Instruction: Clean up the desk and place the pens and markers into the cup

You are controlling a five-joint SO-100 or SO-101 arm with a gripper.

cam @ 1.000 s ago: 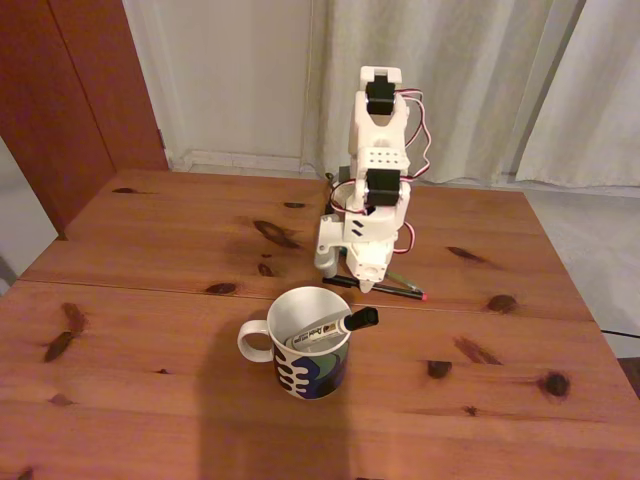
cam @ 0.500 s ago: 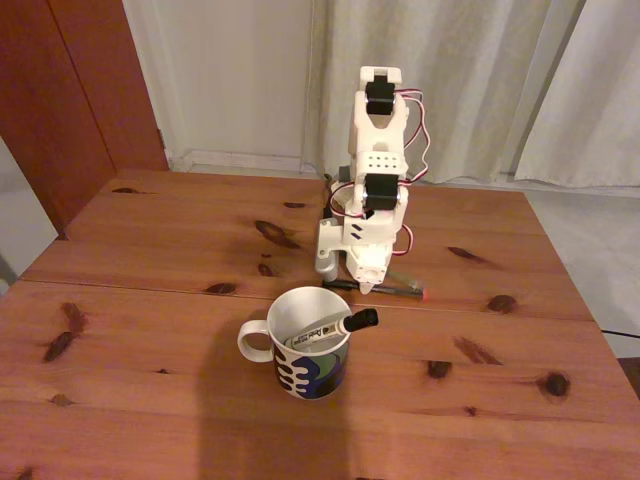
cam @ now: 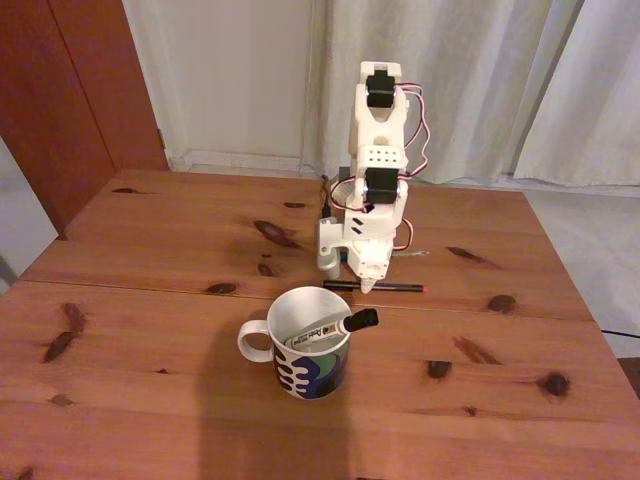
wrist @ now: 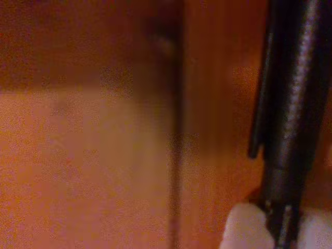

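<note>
My gripper (cam: 348, 273) points straight down at the desk (cam: 150, 300) just behind the cup (cam: 305, 352). Its jaws are nearly shut. A black pen (cam: 395, 287) with a red-pink end lies flat across the planks, and the right fingertip touches its middle. The wrist view shows that pen (wrist: 290, 104) blurred and very close, with a white fingertip (wrist: 239, 228) beside it. A teal-green pen (cam: 412, 253) peeks out to the right of the arm. The white marker (cam: 325, 332) leans inside the cup, black cap over the rim.
The arm's base stands at the desk's far edge before pale curtains (cam: 470, 80). A dark wooden panel (cam: 70, 90) rises at the back left. Bare planks stretch left, right and in front of the cup.
The gripper has closed further. The black pen has swung to lie more level. The teal-green pen now shows beside the arm.
</note>
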